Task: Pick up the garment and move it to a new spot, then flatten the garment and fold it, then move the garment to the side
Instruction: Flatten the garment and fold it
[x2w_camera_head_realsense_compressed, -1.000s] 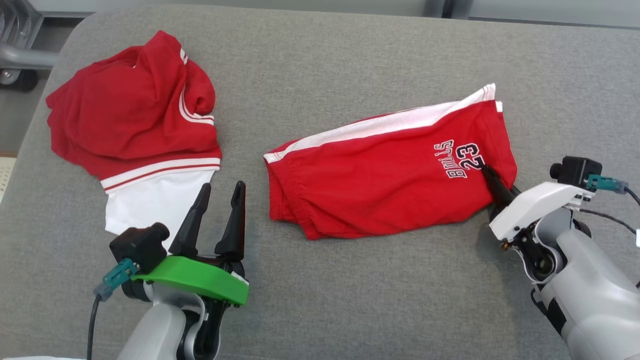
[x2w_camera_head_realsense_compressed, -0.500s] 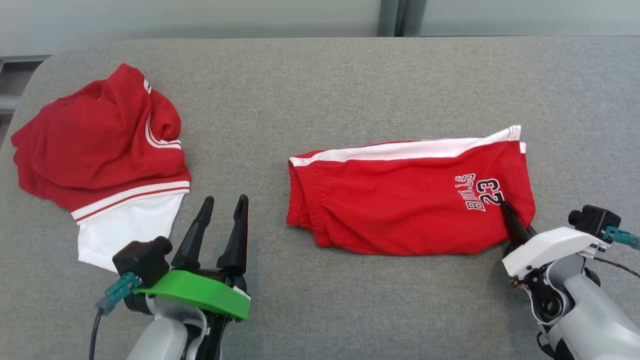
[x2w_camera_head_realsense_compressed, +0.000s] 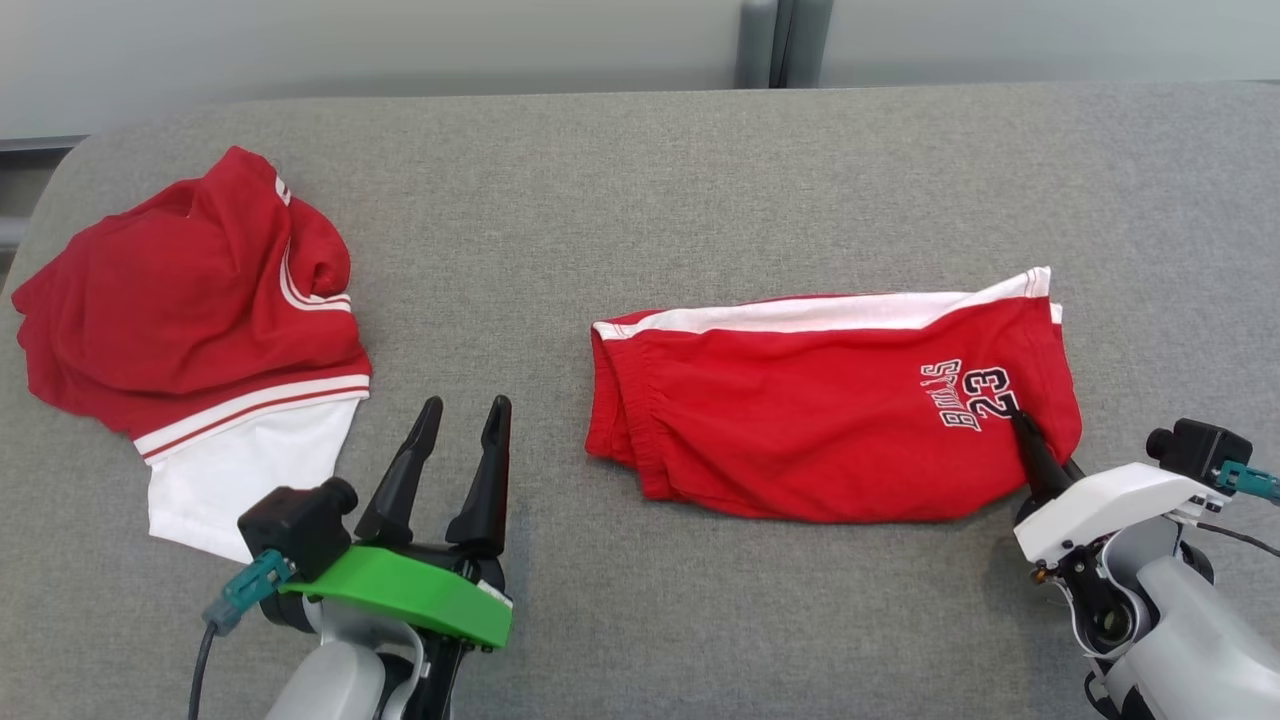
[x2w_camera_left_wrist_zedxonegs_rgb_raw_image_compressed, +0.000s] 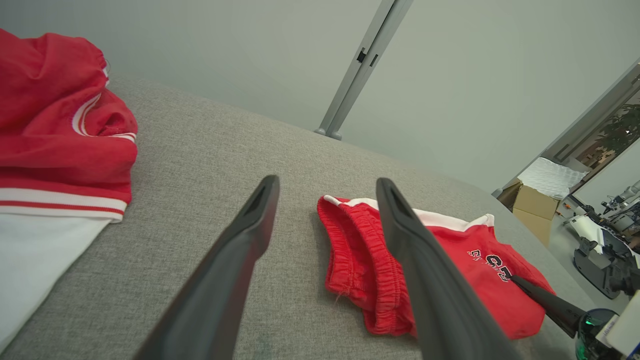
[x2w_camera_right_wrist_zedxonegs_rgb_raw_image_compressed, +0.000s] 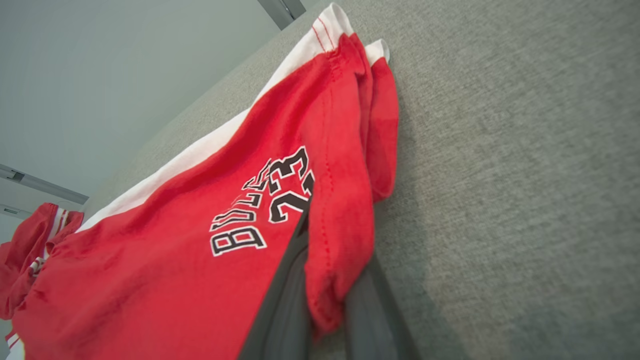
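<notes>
Right gripper (x2w_camera_head_realsense_compressed: 1020, 428) clamps the folded shorts' (x2w_camera_head_realsense_compressed: 820, 420) right hem, left gripper (x2w_camera_head_realsense_compressed: 466, 403) hangs spread and empty at near left; best drag low and slowly so the fold holds.

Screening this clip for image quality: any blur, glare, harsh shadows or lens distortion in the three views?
Head view: soft even light, no glare, the shorts and their lettering sharp. Left wrist view: wide-angle stretch, the left gripper's fingers loom large. Right wrist view: the right gripper's fingers sit close and out of focus; a soft shadow lies on the grey surface beside the shorts.
</notes>
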